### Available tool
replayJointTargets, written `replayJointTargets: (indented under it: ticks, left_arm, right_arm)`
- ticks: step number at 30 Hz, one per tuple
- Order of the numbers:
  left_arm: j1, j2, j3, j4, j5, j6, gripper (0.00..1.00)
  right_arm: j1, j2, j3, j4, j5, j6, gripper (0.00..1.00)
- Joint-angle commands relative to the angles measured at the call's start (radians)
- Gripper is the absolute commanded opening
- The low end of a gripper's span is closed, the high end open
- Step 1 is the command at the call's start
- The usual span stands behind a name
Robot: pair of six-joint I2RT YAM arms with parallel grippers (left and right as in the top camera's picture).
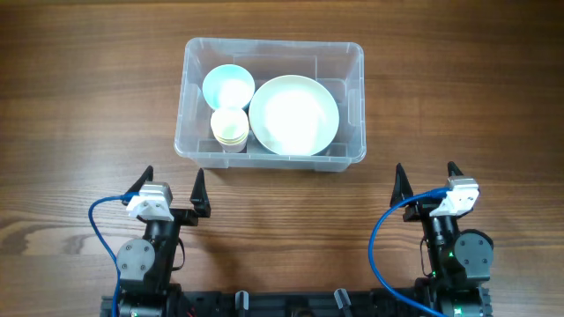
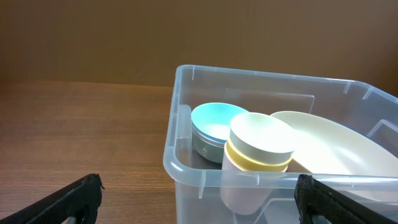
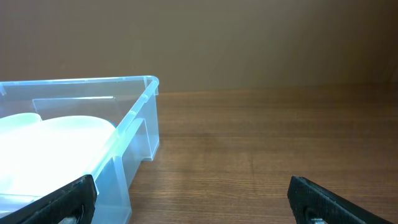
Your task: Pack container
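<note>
Desk: a brown wood-grain desk (image 1: 79, 88) carries everything in view.
Container: the large clear rectangular plastic container (image 1: 357, 106), with rounded corners and a rimmed edge, stands upright on the desk. It is on the far side, near the middle, ahead of both arms.
Contents, left part: a small round light blue bowl (image 1: 228, 86) sits at the far left inside the container. Just in front of it stands a nested stack of pale cups (image 1: 229, 126), a white one on top and a yellow one showing as a band beneath it.
Contents, right part: a wide shallow white round dish (image 1: 293, 114) takes up the rest of the floor, its edge close beside the bowl and the cups. Whether it lies flat or leans cannot be told.
Left end effector: the left end effector (image 1: 173, 174) has its jaws spread wide with nothing between them. It hangs short of the container's near wall, not touching it. In the left wrist view its black fingertips (image 2: 81, 193) sit at the lower corners, with the container's near left corner (image 2: 180, 165) between them.
Right end effector: the right end effector (image 1: 426, 169) is likewise spread wide and holds nothing. It is off to the right of the container's near right corner and apart from it. The right wrist view shows the container's right-hand end (image 3: 140, 118) at the left and bare desk ahead.
Cables: a blue cable (image 1: 95, 216) loops beside the left arm, and another (image 1: 377, 238) beside the right.
</note>
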Motion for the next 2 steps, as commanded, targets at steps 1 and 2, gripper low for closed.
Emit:
replayJointTargets:
  ticks: [1,2]
  left_arm:
    - [0.007,-0.005,-0.01,0.004,0.019,0.018,1.0]
    - [0.007,-0.005,-0.01,0.004,0.019,0.018,1.0]
  right_arm:
    - [-0.005,-0.013,-0.002,0.006,-0.016,-0.01,1.0]
    - [-0.005,-0.013,-0.002,0.006,-0.016,-0.01,1.0]
